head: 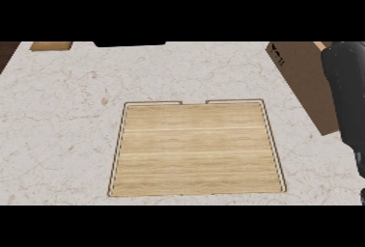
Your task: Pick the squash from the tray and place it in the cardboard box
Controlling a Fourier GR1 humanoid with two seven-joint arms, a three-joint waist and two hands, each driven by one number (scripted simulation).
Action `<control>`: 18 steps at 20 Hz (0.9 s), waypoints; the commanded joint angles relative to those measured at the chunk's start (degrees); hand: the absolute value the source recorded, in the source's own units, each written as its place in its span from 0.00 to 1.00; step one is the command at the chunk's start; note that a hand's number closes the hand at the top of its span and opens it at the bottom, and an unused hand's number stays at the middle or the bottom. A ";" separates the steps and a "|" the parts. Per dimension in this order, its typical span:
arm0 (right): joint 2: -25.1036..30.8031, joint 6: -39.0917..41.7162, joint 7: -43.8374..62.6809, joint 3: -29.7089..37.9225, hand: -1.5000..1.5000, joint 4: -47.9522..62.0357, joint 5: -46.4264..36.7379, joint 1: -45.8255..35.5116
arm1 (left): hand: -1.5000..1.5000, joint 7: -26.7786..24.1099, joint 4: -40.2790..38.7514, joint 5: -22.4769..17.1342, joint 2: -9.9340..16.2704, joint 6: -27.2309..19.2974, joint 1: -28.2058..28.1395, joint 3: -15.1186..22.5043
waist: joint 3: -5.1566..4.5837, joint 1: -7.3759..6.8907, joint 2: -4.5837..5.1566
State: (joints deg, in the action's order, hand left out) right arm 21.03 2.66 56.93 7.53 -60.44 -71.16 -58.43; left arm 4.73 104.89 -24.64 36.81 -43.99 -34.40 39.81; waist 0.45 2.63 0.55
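A wooden tray lies flat on the pale marble counter, its top bare; the squash shows nowhere in view; at the right edge a dark arm reaches up over the cardboard box, which stands at the far right of the counter; whether the hand's fingers are released or clenched cannot be told.

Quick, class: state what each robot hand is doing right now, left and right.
Left robot hand: not in view.
Right robot hand: not in view; only a dark forearm shows at the right edge, beside the cardboard box.
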 commanded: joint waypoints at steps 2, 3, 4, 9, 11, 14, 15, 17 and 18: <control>2.07 -4.50 -2.62 3.08 1.00 2.97 1.28 2.40 | 0.50 -4.81 2.31 1.71 -2.08 -0.49 15.38 -10.58 | -0.41 0.61 0.80; 3.25 -3.82 -3.71 3.45 1.00 3.40 1.57 2.22 | 0.50 -4.66 3.03 1.81 -1.36 -0.27 15.51 -10.32 | -0.40 0.90 0.58; 4.11 -3.72 -4.33 2.90 1.00 4.91 0.53 3.91 | 0.50 -5.57 1.72 1.96 -1.71 -0.73 15.21 -10.49 | -0.51 0.69 0.75; 5.55 -8.55 -5.73 8.04 1.00 8.37 3.45 6.39 | 0.50 -6.05 2.49 1.01 -0.92 -0.43 14.82 -9.83 | -0.27 0.03 0.91; 5.10 -9.48 -4.84 10.27 0.00 9.25 5.09 6.42 | 0.50 -6.44 1.88 0.80 -0.59 -0.04 15.38 -9.96 | -0.34 0.23 0.72; 4.42 -12.56 -8.95 12.74 0.00 9.79 8.77 6.46 | 0.50 -6.22 1.65 -0.01 -0.73 -0.21 15.84 -9.94 | -0.24 -0.18 0.84; 3.52 -14.31 -9.78 12.82 0.00 9.72 9.05 7.32 | 0.50 -6.81 1.25 0.28 -1.66 -0.62 15.90 -9.25 | -0.27 -0.43 0.65; 4.90 -16.41 -13.08 14.74 0.00 9.01 11.15 7.99 | 0.50 -7.02 1.01 0.26 -1.04 -0.81 15.90 -9.31 | -0.18 0.46 0.40; 5.22 -17.98 -15.01 15.69 0.00 8.89 12.41 7.14 | 0.50 -7.20 1.50 -0.05 -1.19 -0.59 15.56 -8.78 | -0.11 -0.35 0.59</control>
State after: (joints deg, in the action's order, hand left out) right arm 25.74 -11.08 46.49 20.33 -51.69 -62.12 -51.57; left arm 2.77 104.28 -27.11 36.83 -44.69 -32.38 41.11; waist 0.37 1.75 1.03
